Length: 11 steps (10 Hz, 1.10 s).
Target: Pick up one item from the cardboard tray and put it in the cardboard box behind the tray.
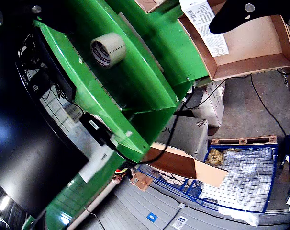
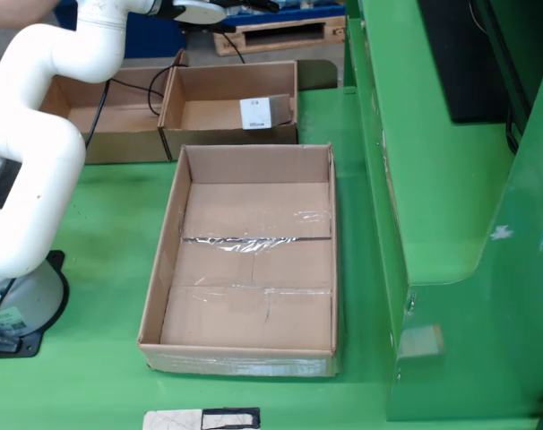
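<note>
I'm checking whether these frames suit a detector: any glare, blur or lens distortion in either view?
The view that rides on the gripper is tilted and fisheye-bent at its edges, its black gripper part soft-edged, though the tape roll is sharp. The fixed view is even and sharp, with glare only on the tape strip in the cardboard tray.

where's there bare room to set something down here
In the view from the side, the big cardboard tray holds nothing: its whole taped floor between the four walls is free. The box behind it has bare floor left of the white item. Green table between tray and arm base is open.
</note>
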Each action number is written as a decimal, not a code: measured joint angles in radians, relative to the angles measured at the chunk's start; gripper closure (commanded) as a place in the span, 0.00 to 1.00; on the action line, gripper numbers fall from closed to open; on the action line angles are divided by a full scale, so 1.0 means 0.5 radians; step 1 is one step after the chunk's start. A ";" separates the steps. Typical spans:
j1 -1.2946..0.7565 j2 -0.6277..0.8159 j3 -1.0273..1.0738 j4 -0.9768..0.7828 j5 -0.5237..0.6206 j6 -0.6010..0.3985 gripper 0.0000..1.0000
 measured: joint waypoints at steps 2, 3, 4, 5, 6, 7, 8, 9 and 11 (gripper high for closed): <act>-0.101 -0.101 0.006 -0.013 0.009 0.123 0.00; -0.212 -0.077 -0.006 -0.104 0.111 0.227 0.00; -0.325 0.037 -0.003 -0.215 0.221 0.245 0.00; -0.411 0.123 -0.003 -0.298 0.301 0.245 0.00; -0.522 0.190 0.000 -0.405 0.411 0.249 0.00; -0.632 0.233 0.000 -0.519 0.525 0.144 0.00; -0.742 0.251 0.000 -0.626 0.632 0.046 0.00; -0.819 0.307 -0.003 -0.715 0.718 -0.037 0.00; -1.043 0.390 0.003 -0.933 0.936 -0.239 0.00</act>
